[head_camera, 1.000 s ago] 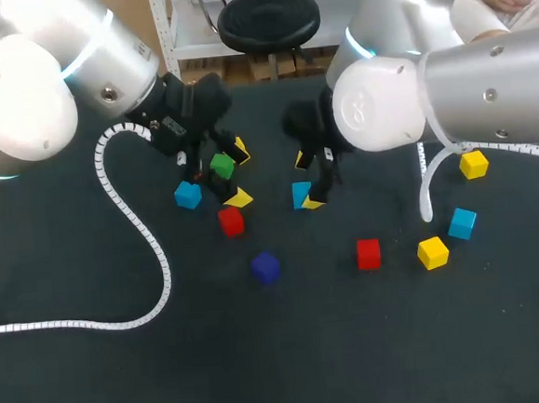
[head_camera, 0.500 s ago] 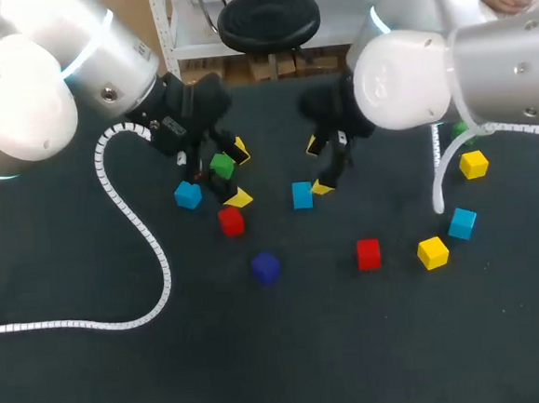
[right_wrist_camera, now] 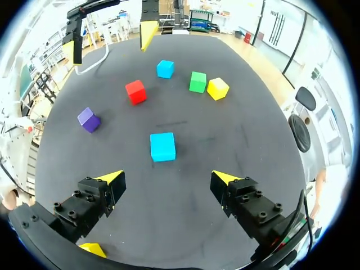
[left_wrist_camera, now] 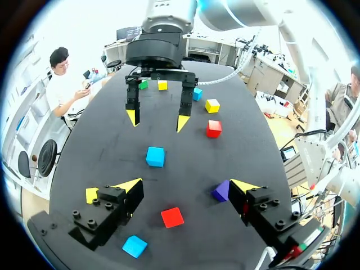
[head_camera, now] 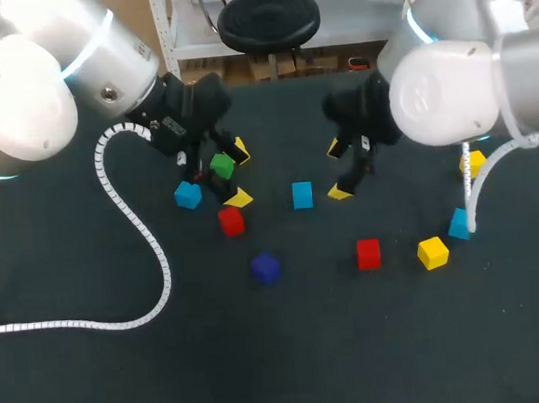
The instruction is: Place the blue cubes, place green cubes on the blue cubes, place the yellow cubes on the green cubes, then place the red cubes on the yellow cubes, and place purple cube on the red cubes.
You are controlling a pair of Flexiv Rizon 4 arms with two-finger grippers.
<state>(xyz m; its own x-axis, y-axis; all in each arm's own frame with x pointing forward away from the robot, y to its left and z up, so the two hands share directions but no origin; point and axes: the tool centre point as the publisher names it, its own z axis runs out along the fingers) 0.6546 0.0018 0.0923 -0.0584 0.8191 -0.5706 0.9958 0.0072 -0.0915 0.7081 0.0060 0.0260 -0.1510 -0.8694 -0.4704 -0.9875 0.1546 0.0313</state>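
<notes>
View from above of a dark table with coloured cubes scattered across it and a robot arm coming in from each side. The left gripper hangs above a cluster of cubes left of centre, its fingers spread wide and holding nothing. From above, a green cube shows between those fingers. The right wrist view shows it sitting on the table just beside a yellow cube. Near this pair lie a blue cube and a red cube, with the purple cube a little nearer the robot. The right gripper hangs right of centre, its fingers also spread apart and empty. A second blue cube sits alone on the table between the two grippers, ahead of the right gripper's fingers and not touching them. Further right, a second red cube and a second yellow cube lie near each other. A third blue cube is partly hidden behind the right arm's white cable, which also crosses a third yellow cube. The left wrist view shows another green cube on the far side of the table, beyond the right gripper. Every cube in view lies singly on the table.
</notes>
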